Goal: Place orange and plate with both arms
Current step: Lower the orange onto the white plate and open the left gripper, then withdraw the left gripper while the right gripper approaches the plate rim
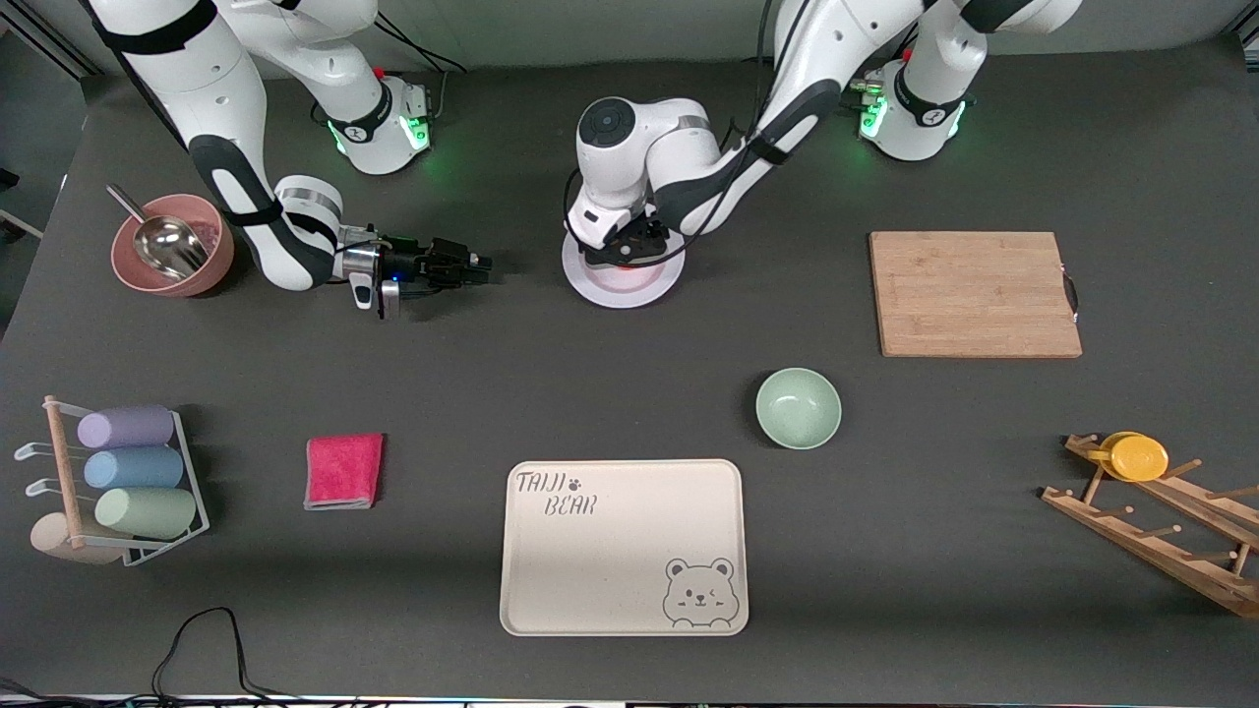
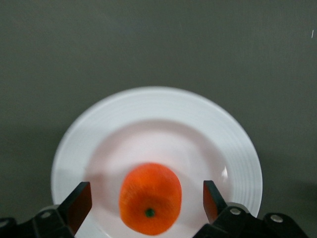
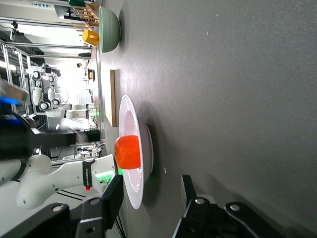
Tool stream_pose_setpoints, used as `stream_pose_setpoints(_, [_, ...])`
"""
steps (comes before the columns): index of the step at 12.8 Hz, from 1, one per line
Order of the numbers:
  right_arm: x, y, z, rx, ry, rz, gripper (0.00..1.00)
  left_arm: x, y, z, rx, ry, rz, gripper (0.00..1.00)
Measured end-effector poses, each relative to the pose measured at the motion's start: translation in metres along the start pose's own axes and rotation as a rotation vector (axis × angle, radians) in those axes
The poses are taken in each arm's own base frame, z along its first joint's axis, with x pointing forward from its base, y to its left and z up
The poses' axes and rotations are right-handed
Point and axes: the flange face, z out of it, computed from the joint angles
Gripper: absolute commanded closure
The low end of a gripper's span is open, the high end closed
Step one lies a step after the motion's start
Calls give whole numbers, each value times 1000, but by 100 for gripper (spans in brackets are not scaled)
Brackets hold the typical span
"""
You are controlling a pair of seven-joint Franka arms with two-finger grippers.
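The white plate [image 1: 595, 286] lies on the table near the robots' bases. The orange [image 2: 150, 198] sits on the plate [image 2: 158, 114]; in the front view my left hand hides it. My left gripper [image 1: 629, 252] hangs over the plate, open, its fingers [image 2: 79, 202] on either side of the orange [image 3: 128, 152] with gaps. My right gripper [image 1: 480, 265] is low, level with the table, beside the plate [image 3: 132, 163] toward the right arm's end, open and empty [image 3: 150, 193], a short way off the rim.
A pink bowl with a metal scoop [image 1: 172, 246] sits by the right arm. A wooden cutting board [image 1: 974, 293], pale-green bowl [image 1: 798, 407], beige bear tray [image 1: 623, 546], red cloth [image 1: 343, 470], cup rack [image 1: 128, 482] and wooden rack with yellow cup [image 1: 1139, 457] lie nearer the camera.
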Motion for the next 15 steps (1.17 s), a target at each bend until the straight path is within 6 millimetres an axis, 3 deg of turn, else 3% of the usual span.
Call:
stream_pose_setpoints(2, [-3, 4, 1, -1, -5, -16, 54, 54, -27, -61, -4, 5, -40, 0])
stream_pose_setpoints(3, [-4, 5, 2, -1, -7, -21, 56, 89, -52, -98, -4, -8, -48, 0])
stream_pose_setpoints(5, [-5, 5, 4, 6, -12, -24, 57, 156, -116, -164, 13, -26, -46, 0])
stream_pose_setpoints(7, [-7, 4, 10, 22, -17, -20, 58, 215, -188, -213, 39, -34, -43, 0])
stream_pose_setpoints(11, [-16, -13, 54, 76, 5, -27, 58, 304, -323, -250, 34, -26, 4, 0])
stream_pose_setpoints(13, [-20, -15, 66, 84, 10, -38, 58, 328, -394, -264, 34, -34, 63, 0])
stream_pose_setpoints(15, [-25, -11, 74, 88, 35, -51, 60, 337, -452, -278, 16, -39, 115, 0])
